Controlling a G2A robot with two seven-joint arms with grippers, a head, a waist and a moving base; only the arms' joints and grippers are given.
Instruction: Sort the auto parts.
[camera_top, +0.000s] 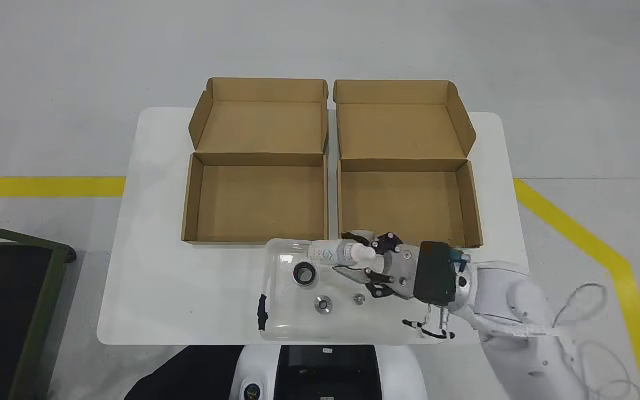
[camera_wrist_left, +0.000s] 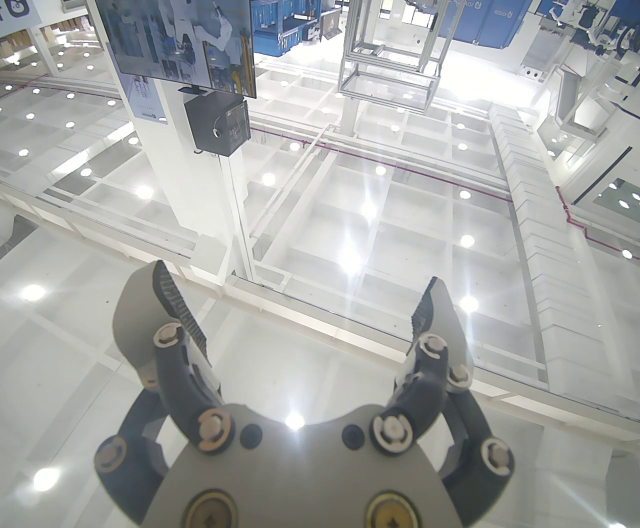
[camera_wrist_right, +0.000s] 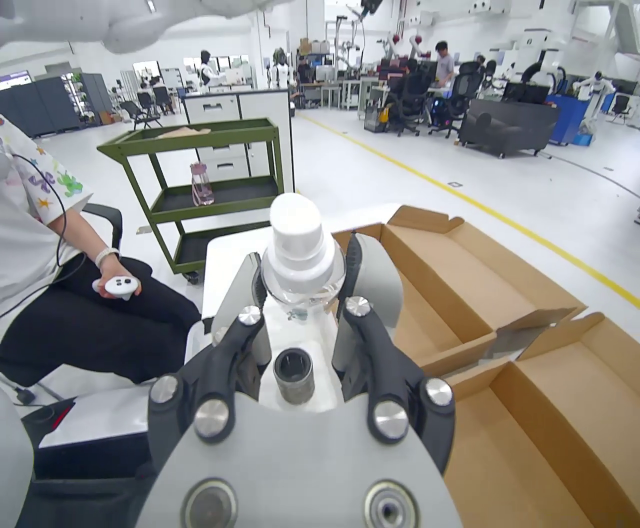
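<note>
Plastic bottle in a thin pinch: slip, drop, wrong box

Right tool (camera_wrist_right: 302, 272) pinching the bottle (camera_wrist_right: 296, 235) at the clear rounded shoulder, just under the white cap. From above, bottle over the far side of the clear tray (camera_top: 270, 300), near the front edge of the worktop (camera_top: 150, 280); cannot tell whether lifted free or resting on the tray. Left tool (camera_wrist_left: 297, 280) spread wide, holding nothing, pointed up toward the ceiling.

Possible trouble from here, as a judgement only:

Slipping from the fingers. Smooth, round, narrowing surface, gripped on a small band only; probably enough for a twist or a slide during a quick swing. Better to move slowly and to keep the bottle level.

Falling back into the tray. Below the bottle, a metal sleeve (camera_wrist_right: 294, 372), and a little nearer, small metal pieces (camera_top: 323, 305). Could strike them and send them rolling toward the near edge.

Catching on cardboard. Left box (camera_top: 255, 205) and right box (camera_top: 400, 205) side by side just beyond the tray, both with raised walls. With too low a path, likely to hit a front wall, to push the box away or to lose the bottle.

Picking the wrong box. No label visible for telling the two apart; needs deciding by kind of part, and hard to correct after release.
</note>
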